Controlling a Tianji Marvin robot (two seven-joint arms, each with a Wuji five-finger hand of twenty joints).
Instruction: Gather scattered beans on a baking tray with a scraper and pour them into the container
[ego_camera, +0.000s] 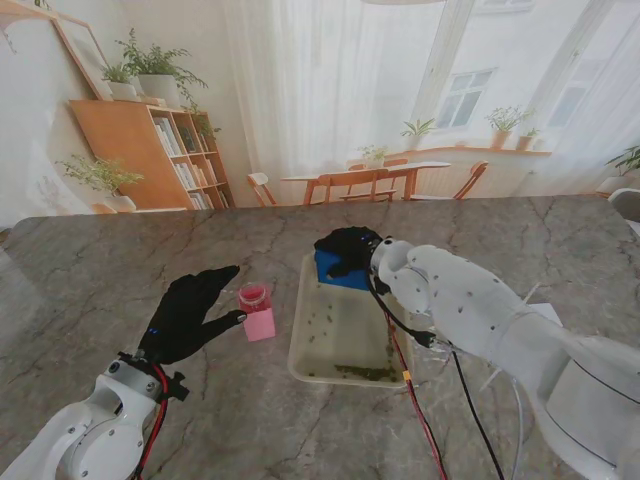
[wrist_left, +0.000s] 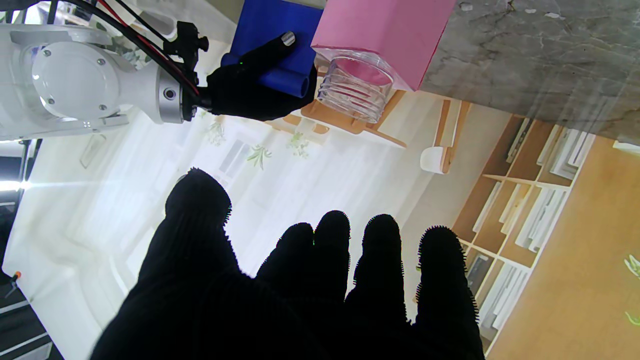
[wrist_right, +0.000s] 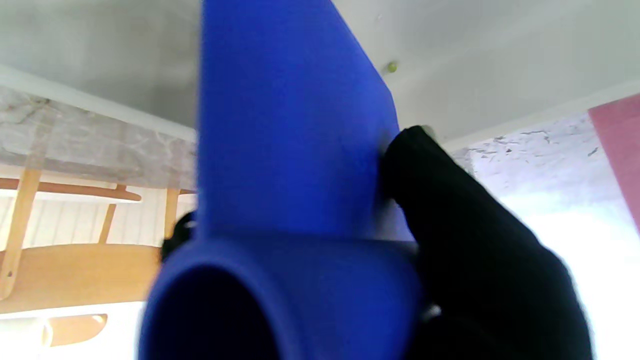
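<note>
The right hand (ego_camera: 350, 248) sits near the centre of the stand's view, its black fingers wrapped round the blue scraper (ego_camera: 342, 270) at the far end of the baking tray (ego_camera: 300, 345). The right wrist view shows the scraper (wrist_right: 285, 150) close up — a flat blade rising from a rolled tubular grip, with a black finger (wrist_right: 450, 210) pressed against the blade's edge. The left wrist view confirms the clasp: a fingertip (wrist_left: 287, 39) lies flat on the blue blade (wrist_left: 272, 30).

The tray, pale and shallow, lies in the middle of the marble worktop (ego_camera: 120, 290). Small green beans (ego_camera: 365, 372) crowd along its nearer edge in a dark strip, with a few loose ones speckled across the middle.

Left of the tray, in the centre-left of the frame, stands the container (ego_camera: 254, 297) — a clear jar with a threaded neck, touching a pink block (ego_camera: 260, 324). The jar (wrist_left: 356, 90) shows plainly in the left wrist view against the pink block (wrist_left: 385, 35).

The left hand (ego_camera: 188, 315) hovers in the lower left, fingers spread and holding nothing, thumb tip pointing toward the pink block and close beside it.
</note>
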